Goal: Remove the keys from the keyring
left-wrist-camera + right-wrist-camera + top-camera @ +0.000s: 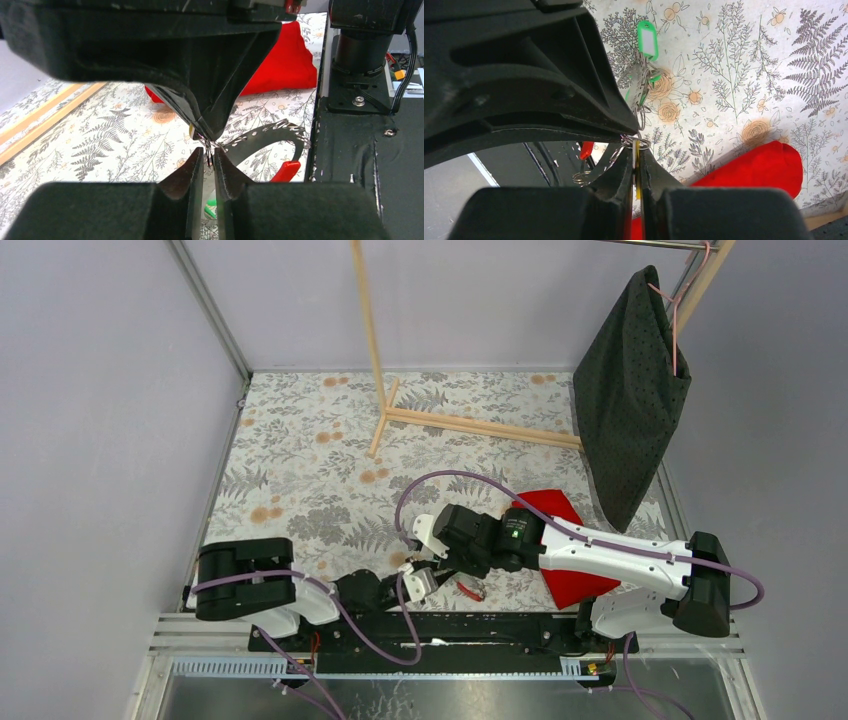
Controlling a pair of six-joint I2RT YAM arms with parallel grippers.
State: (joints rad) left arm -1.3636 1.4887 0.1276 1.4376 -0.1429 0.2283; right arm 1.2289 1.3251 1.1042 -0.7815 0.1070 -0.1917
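My two grippers meet tip to tip low over the near table edge. My right gripper (636, 150) (441, 562) is shut on the yellow key (637, 159), whose edge shows between its pads. My left gripper (209, 155) (424, 582) is shut on thin silver wire of the keyring (272, 134), whose dark glinting arc curves off to the right. A red key (285, 170) (469, 590) hangs at that arc's end. A green key (647, 43) dangles from a chain of small silver rings (641, 87), and green also shows between my left fingers (214, 208).
A big red cloth (562, 545) lies on the floral table under my right arm. A wooden rack (470, 425) stands at the back, with a dark garment (628, 390) hanging at the right. The black base rail (350, 165) lies close by on the right.
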